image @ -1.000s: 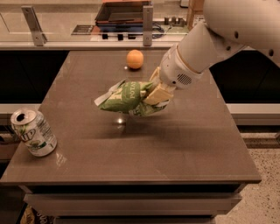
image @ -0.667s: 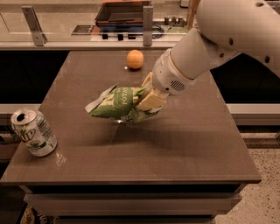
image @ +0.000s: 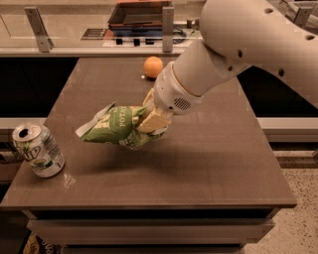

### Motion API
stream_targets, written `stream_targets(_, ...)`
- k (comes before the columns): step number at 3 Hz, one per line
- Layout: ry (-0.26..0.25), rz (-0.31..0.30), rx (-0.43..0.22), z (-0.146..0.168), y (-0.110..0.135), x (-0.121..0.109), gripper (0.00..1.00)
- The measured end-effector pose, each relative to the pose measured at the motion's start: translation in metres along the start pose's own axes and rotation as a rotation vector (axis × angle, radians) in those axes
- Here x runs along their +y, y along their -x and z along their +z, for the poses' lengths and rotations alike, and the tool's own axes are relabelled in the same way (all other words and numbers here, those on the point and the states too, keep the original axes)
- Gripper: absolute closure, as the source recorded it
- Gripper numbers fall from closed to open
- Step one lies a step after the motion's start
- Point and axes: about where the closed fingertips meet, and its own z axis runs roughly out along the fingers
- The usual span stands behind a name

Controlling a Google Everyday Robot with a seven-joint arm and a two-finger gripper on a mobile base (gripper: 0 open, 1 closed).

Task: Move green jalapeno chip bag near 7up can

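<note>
The green jalapeno chip bag is a crinkled light-green foil bag, held above the table at centre-left. My gripper is shut on the bag's right end; its tan fingers pinch the foil. The white arm reaches in from the upper right. The 7up can stands upright near the table's front-left corner, silver and white with green lettering. The bag's left tip is a short way right of the can and level with its upper part.
An orange ball-shaped fruit sits at the back middle of the brown table. A counter with metal brackets and a dark tray runs behind the table. The table's front edge is close below the can.
My gripper has carried the chip bag leftward and toward the front, closer to the can. The can and the orange fruit have not moved.
</note>
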Motion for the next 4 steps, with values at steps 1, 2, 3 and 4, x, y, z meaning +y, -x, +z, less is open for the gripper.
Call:
stream_targets(1, 0.019, 0.026, -0.011, 0.015, 0.008, 0.005, 1.00)
stream_targets(2, 0.031, 0.083, -0.029, 0.031, 0.006, 0.011, 1.00)
stream_targets(3, 0.033, 0.133, -0.037, 0.044, 0.001, 0.017, 1.00)
stream_targets(4, 0.033, 0.128, -0.035, 0.044, 0.003, 0.018, 0.81)
